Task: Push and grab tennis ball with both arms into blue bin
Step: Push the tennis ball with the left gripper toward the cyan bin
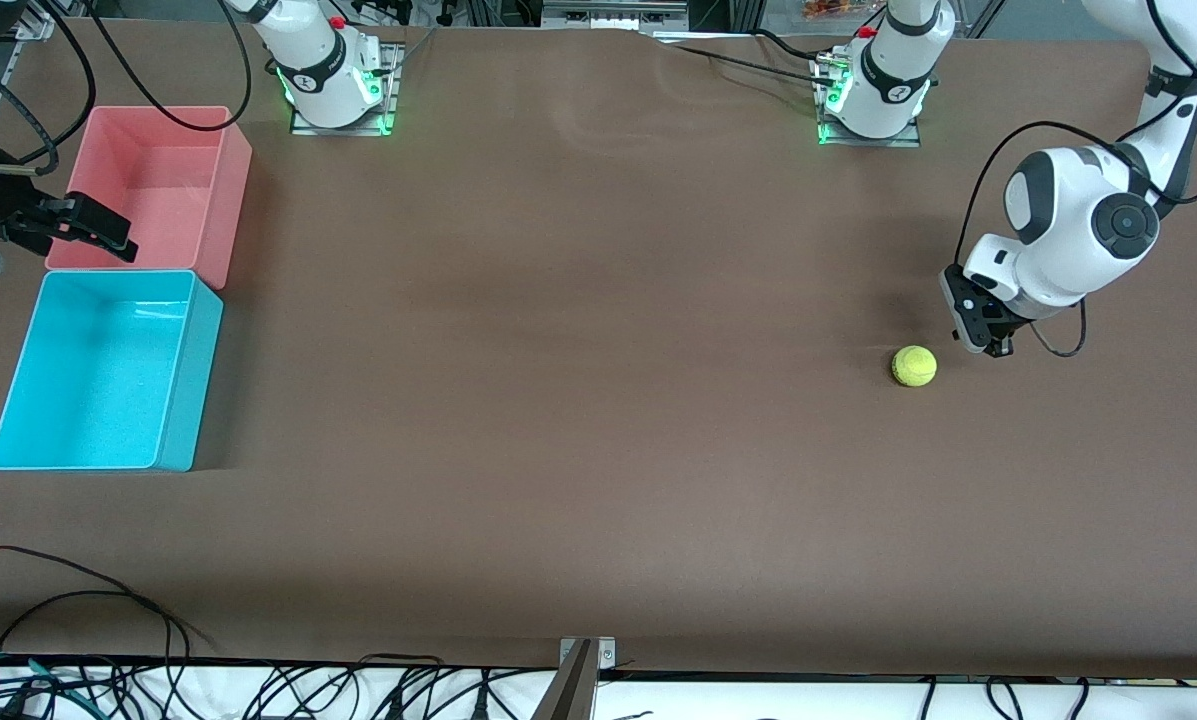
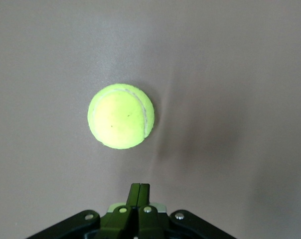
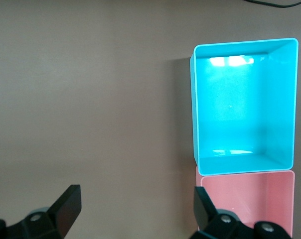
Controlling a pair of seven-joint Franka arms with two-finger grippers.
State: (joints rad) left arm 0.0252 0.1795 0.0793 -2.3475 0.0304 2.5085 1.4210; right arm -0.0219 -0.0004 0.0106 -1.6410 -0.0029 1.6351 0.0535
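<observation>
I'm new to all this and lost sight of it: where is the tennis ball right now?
The tennis ball sits on the brown table toward the left arm's end, just beside the shut left gripper, with the blue bin at the right arm's end.

One small fuzzy yellow-green tennis ball [image 1: 914, 366], two rectangular plastic bins, one bright cyan-blue [image 1: 18, 380] and one pink [image 1: 233, 160], two white jointed robot arms, each with one black two-finger gripper, left [image 1: 998, 346], right [image 1: 108, 235]

I am looking at the tennis ball [image 1: 914, 366], fuzzy yellow-green with a pale curved seam, sitting on the brown table toward my left arm's end. The blue bin [image 1: 176, 392] is standing upright and open at my right arm's end, well apart from it.
</observation>
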